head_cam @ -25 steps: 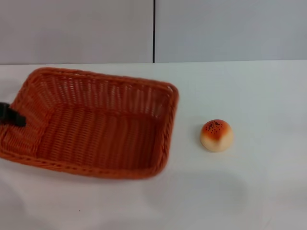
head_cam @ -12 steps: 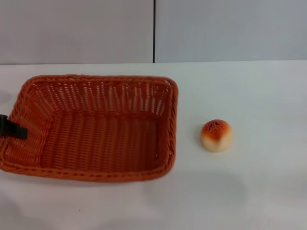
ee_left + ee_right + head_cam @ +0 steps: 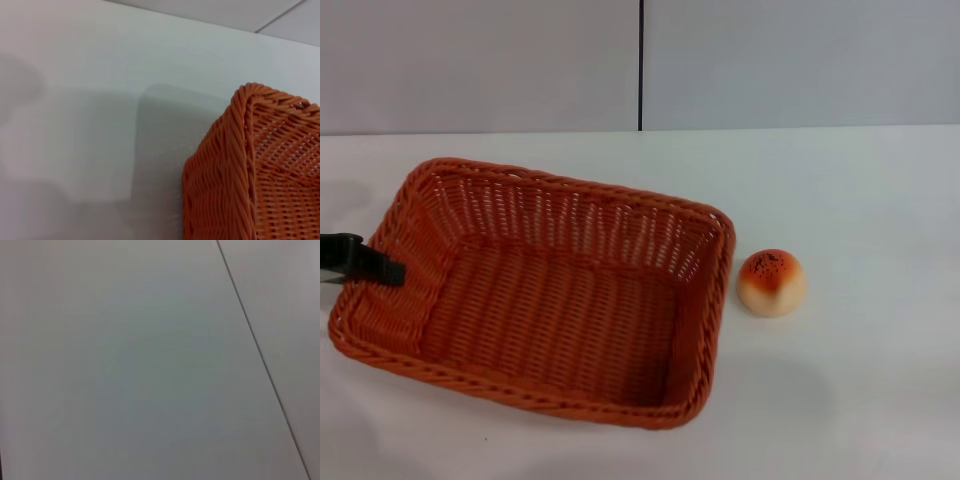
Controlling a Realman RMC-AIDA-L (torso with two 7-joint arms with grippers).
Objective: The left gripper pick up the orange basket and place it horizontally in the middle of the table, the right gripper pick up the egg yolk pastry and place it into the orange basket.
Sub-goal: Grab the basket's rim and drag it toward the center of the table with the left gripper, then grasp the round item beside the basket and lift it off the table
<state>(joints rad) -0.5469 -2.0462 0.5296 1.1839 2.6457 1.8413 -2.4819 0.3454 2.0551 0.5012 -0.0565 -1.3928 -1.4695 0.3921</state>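
The left gripper (image 3: 365,262) is cut off by the left edge of the head view. Only one black finger shows, at the short left rim of the orange basket (image 3: 550,300), so whether it grips the rim cannot be told. In the left wrist view only one corner of the basket (image 3: 250,165) shows; the rest runs off the picture. The right gripper shows in no view. The right wrist view shows only a plain grey surface (image 3: 125,365) with one thin dark line.
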